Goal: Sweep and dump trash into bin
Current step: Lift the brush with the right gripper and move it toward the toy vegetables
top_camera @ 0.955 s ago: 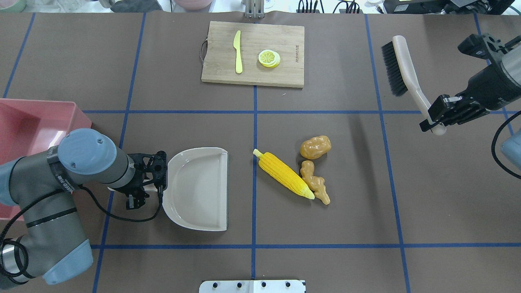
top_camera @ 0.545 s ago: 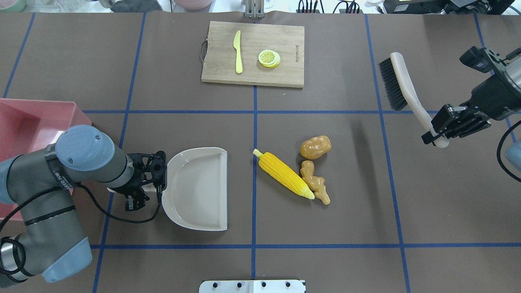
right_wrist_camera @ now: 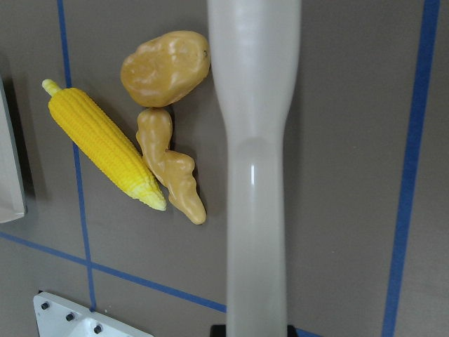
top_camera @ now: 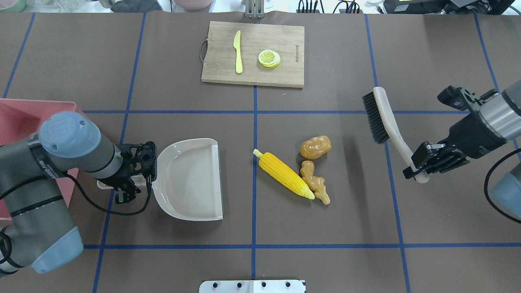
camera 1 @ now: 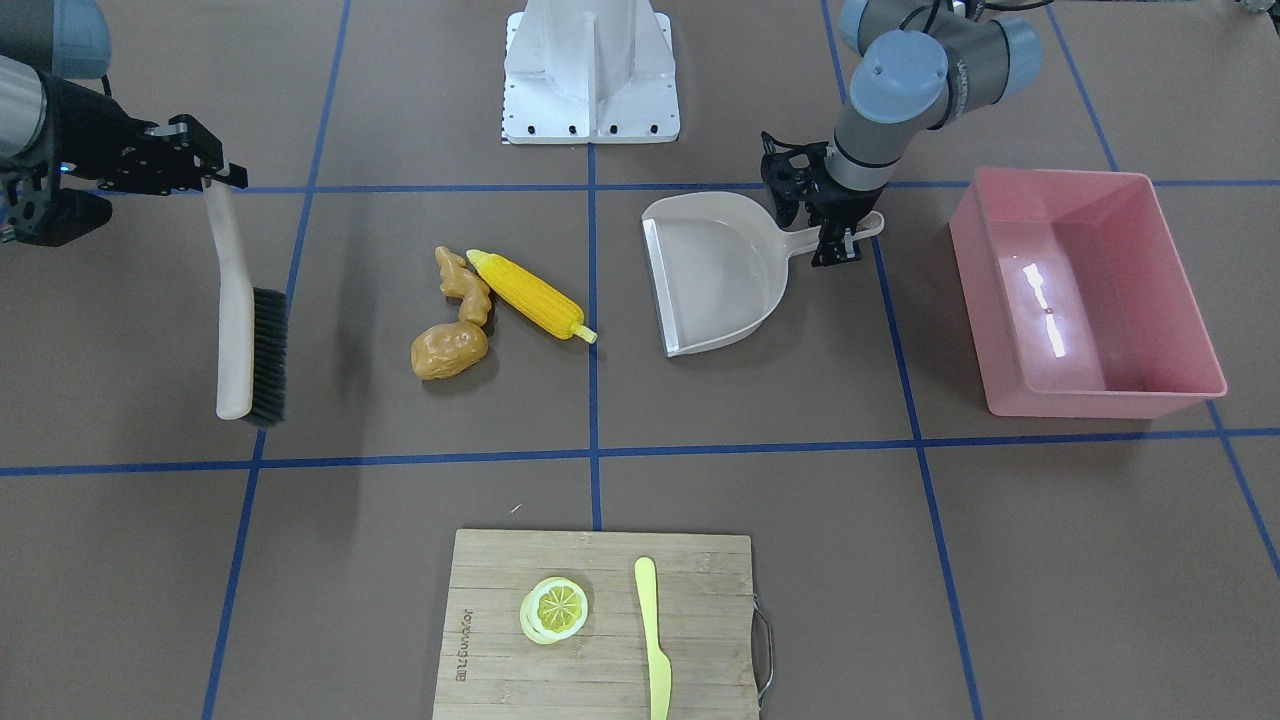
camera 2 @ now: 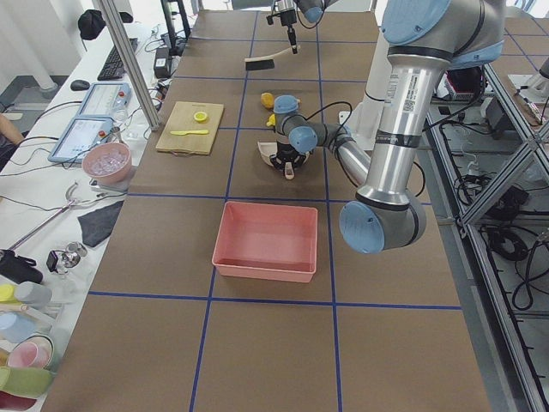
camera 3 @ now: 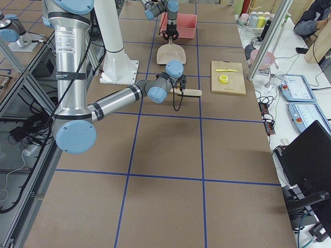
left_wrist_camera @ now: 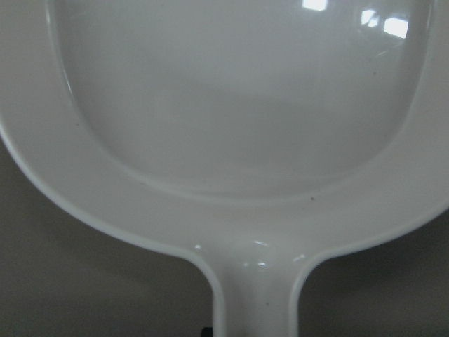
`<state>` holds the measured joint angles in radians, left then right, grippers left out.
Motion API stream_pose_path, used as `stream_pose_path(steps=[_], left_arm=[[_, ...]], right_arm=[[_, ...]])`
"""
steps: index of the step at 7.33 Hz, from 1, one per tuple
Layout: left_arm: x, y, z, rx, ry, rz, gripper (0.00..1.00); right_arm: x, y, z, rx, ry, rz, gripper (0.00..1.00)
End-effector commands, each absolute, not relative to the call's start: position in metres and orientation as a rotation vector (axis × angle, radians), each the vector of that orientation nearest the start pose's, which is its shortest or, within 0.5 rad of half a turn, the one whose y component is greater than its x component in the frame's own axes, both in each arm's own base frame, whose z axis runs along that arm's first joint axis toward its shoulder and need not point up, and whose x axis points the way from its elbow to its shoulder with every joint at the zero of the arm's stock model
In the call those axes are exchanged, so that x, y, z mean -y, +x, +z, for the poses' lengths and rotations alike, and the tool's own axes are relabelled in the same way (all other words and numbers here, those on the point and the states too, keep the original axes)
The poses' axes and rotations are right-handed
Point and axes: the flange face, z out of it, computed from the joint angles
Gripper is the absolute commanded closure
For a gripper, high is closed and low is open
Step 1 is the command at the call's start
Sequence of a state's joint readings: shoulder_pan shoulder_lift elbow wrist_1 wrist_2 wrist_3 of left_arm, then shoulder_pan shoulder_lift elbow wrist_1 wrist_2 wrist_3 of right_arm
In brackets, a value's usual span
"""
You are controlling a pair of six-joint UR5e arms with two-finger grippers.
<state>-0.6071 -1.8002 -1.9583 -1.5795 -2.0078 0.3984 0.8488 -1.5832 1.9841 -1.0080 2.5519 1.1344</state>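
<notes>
The trash lies together at mid-table: a yellow corn cob [top_camera: 283, 175], a tan ginger root [top_camera: 315, 182] and a brown-yellow potato [top_camera: 315, 147]. They also show in the right wrist view: corn cob [right_wrist_camera: 105, 151], ginger root [right_wrist_camera: 172, 172] and potato [right_wrist_camera: 166, 68]. My left gripper [top_camera: 122, 183] is shut on the handle of the beige dustpan [top_camera: 189, 179], whose open edge faces the trash. My right gripper [top_camera: 419, 169] is shut on the handle of a black-bristled brush [top_camera: 382, 118], held right of the trash. The pink bin [top_camera: 40, 103] stands at the left edge, partly hidden by my left arm.
A wooden cutting board [top_camera: 253, 53] at the far side carries a pale yellow knife [top_camera: 237, 52] and a lemon slice [top_camera: 269, 58]. The robot's white base plate [top_camera: 252, 286] sits at the near edge. Blue tape lines cross the brown table.
My right gripper has carried the brush nearer and leftward, toward the trash. My left gripper has shifted the dustpan a little left and farther from the trash.
</notes>
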Motion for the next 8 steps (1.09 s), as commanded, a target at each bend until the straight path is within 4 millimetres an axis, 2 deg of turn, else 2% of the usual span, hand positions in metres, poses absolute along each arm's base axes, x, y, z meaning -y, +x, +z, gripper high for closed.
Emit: stream_pose_path(steps=[1,2,4,6,8], left_arm=[[0.407,0.394,0.334,-0.599,0.456,1.458,1.00],[0.420,0.400,0.313,-0.581,0.416,1.451,1.00],[0.440,0.423,0.300,-0.579,0.409,1.448,1.00],[0.452,0.441,0.295,-0.582,0.403,1.449,1.00],[0.462,0.455,0.286,-0.588,0.413,1.441,1.00]], right_arm=[[0.345,-0.324,0.379,1.256,-0.198,-0.044,1.00],[0.339,-0.332,0.381,1.257,-0.184,-0.053,1.00],[0.337,-0.330,0.385,1.258,-0.191,-0.057,1.00],[0.336,-0.333,0.387,1.254,-0.197,-0.061,1.00],[0.330,-0.349,0.393,1.241,-0.216,-0.079,1.00]])
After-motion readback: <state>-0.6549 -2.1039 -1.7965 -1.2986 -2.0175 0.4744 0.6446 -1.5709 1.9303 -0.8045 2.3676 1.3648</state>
